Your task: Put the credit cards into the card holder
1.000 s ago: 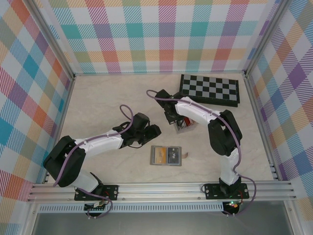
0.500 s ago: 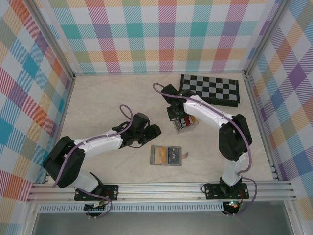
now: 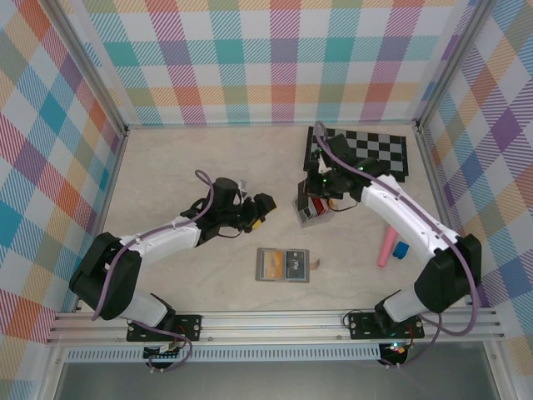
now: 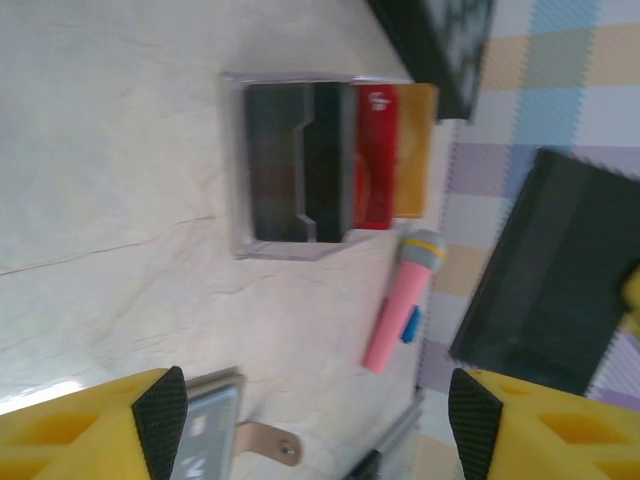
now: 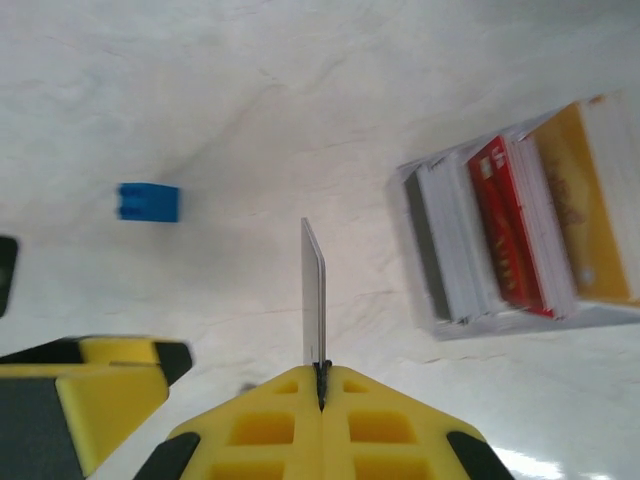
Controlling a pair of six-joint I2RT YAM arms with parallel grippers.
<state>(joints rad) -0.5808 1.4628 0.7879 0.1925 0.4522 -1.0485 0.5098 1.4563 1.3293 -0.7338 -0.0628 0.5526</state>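
**Right tool pinching one card, left tool gaping empty**

The right tool [image 5: 321, 378] is clamping its yellow fingers tight on the bottom edge of a single credit card [image 5: 313, 290]. The card is standing upright and showing edge-on, so its face cannot be told. In the right wrist view, the clear rack [image 5: 510, 240] is sitting at 2 o'clock of that card and apart from it. The rack is holding the other cards [image 5: 505, 235] on edge: grey-white, red and yellow. A small blue block [image 5: 149, 202] is lying at 10 o'clock of the held card.

From above, the right tool [image 3: 316, 196] is hanging just beside the rack [image 3: 310, 210], at its 12 o'clock. The left tool [image 3: 260, 215] is hovering at the rack's 9 o'clock, and its jaws are standing wide with nothing between them. Its black-padded fingertips [image 4: 160, 420] are framing the tan tab of the grey card holder below.

The grey card holder [image 3: 283, 265] is lying flat on the table at 6 o'clock of the rack. It is near both tools and touching neither. A chessboard [image 3: 362, 150] is resting at the rack's 1 o'clock, and a pink toy microphone [image 3: 386, 248] is lying at its 4 o'clock, just beside the blue block.
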